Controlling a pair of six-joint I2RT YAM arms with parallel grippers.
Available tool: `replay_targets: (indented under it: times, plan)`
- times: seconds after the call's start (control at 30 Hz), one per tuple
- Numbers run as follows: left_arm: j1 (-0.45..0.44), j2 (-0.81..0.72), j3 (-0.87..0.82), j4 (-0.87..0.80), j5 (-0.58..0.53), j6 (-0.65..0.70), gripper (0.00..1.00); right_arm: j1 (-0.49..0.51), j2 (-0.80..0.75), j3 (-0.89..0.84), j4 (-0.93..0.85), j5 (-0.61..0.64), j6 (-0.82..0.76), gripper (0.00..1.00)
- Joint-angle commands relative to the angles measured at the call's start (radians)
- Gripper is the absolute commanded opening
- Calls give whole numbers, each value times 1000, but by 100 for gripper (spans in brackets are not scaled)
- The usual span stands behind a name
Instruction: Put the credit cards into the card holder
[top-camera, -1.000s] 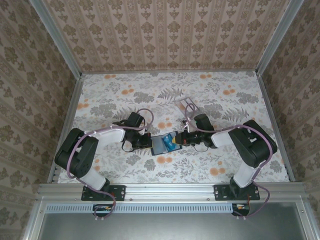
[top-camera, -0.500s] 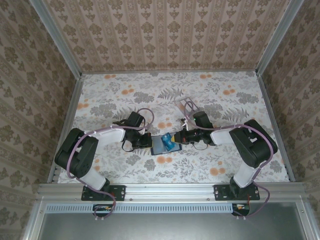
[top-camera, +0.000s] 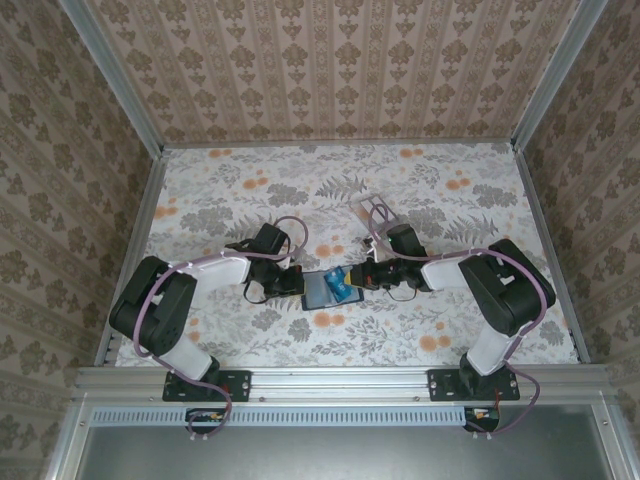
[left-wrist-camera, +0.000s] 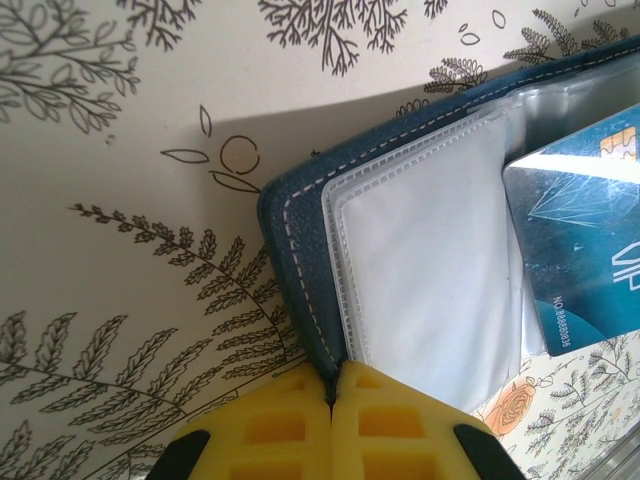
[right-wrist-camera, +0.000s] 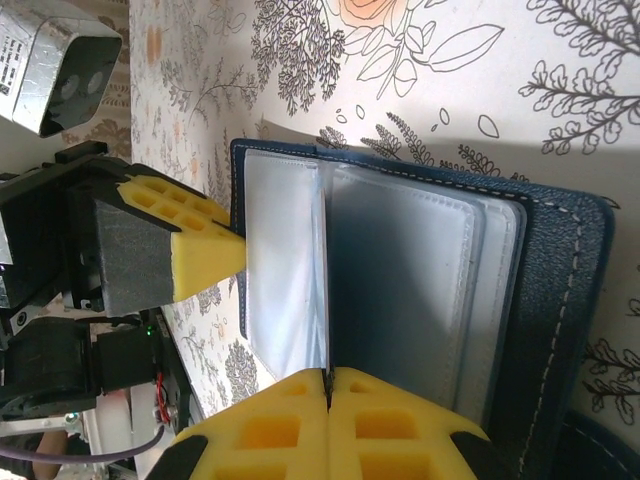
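Two grippers, both clenched: left gripper (left-wrist-camera: 332, 395) pinching the card holder (left-wrist-camera: 300, 260) cover, right gripper (right-wrist-camera: 328, 385) pinching the blue card (right-wrist-camera: 290, 280), mid table (top-camera: 450, 200). Risk: opposing pulls could tear the sleeve or spill the blue card (left-wrist-camera: 585, 230).

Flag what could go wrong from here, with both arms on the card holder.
1. The right fingers are shut on the blue card while the left fingers pinch the card holder at its edge. Pulling apart could tear the sleeve.
2. The blue card looks only partly seated, so a jolt may slide it out.
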Motion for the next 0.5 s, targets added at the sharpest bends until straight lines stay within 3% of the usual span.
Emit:
replay_targets:
  times: [0.0,0.47]
  plan:
    - [6,-5,-21,-11,-22,16,1,-11,-7,-20,2,30,-1,0]
    - [6,7,-16,2,-16,11,1,-4,23,-20,53,-12,37,0]
